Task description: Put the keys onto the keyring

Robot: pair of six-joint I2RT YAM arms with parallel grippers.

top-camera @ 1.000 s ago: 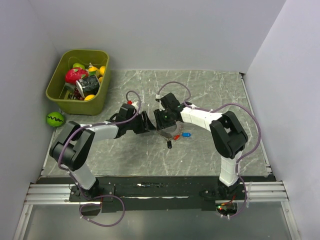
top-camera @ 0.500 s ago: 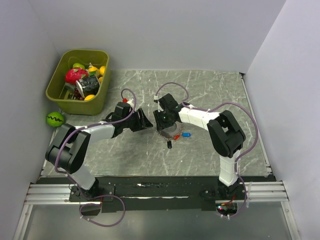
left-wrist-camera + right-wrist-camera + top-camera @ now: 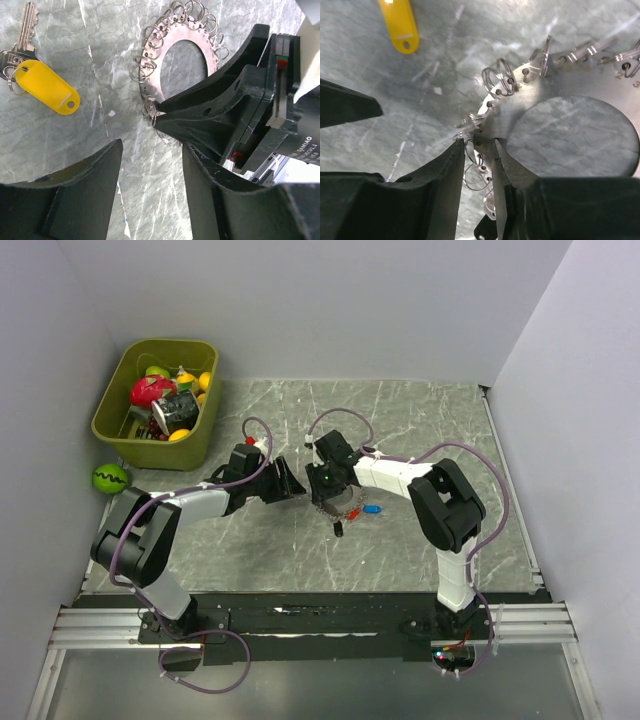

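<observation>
the keyring (image 3: 156,62) is a flat silvery metal band with an open middle. small holes are punched round its rim, and many carry a little wire split ring (image 3: 141,64). it lies flat about the middle of the grey marbled table (image 3: 420,430), partly under the right gripper. a silver key (image 3: 27,25) with a yellow tag (image 3: 46,92) lies on the table apart from the keyring. a blue tag (image 3: 372,509) sits just beside the keyring on its right.

the right gripper (image 3: 479,150) is at the keyring's edge, its jaws drawn in to a narrow slit with the rim between the tips but not yet gripped. its arm reaches in from the right with the elbow bent. the left gripper (image 3: 152,147) faces it from the left, jaws standing well apart over bare table, holding nothing, near the keyring but not touching it.

an olive bin (image 3: 108,425) of toys stands in the far left corner, with a green ball (image 3: 110,477) beside it.
</observation>
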